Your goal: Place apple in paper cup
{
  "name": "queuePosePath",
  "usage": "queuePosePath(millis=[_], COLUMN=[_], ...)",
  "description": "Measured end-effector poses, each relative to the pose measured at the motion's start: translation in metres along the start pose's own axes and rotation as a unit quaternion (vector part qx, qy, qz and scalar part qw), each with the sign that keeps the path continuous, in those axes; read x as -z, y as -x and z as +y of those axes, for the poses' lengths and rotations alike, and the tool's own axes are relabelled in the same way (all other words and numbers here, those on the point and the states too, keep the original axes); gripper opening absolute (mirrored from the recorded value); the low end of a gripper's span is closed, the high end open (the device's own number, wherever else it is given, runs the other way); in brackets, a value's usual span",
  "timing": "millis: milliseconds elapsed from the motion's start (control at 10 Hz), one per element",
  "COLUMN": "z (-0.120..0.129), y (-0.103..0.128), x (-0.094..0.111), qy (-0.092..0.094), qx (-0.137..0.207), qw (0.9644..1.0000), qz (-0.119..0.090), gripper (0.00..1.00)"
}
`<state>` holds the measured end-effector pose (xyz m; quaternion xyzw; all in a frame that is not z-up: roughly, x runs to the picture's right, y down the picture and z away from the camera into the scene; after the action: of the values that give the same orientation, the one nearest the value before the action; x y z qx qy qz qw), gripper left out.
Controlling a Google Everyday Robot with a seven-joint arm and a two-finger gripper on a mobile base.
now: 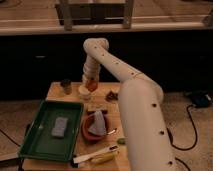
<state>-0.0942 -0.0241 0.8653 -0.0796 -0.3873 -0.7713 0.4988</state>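
The small orange-red apple [92,85] sits in my gripper [91,84] at the end of the white arm, over the far side of the wooden table [54,91]. The pale paper cup [83,91] stands just left of and below the apple, its rim partly covered by the gripper. The apple hangs at the cup's right rim. I cannot tell whether it touches the cup.
A darker brown cup [66,86] stands left of the paper cup. A green tray [41,141] with a grey sponge [60,126] fills the left. A red-brown bowl [92,131] holds a grey cloth. A small dark object [112,95] lies right. Utensils [96,155] lie at the front edge.
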Motion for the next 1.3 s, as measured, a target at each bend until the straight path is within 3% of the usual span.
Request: queuePosePath(millis=[800, 1300], z=[-0.005, -0.007], y=[-0.012, -0.019], x=[0.002, 0.001], qy=[-0.010, -0.016], qx=[-0.022, -0.025], qw=[0.9990, 0.9989], qz=[0.037, 0.037], gripper=[0.03, 0.53])
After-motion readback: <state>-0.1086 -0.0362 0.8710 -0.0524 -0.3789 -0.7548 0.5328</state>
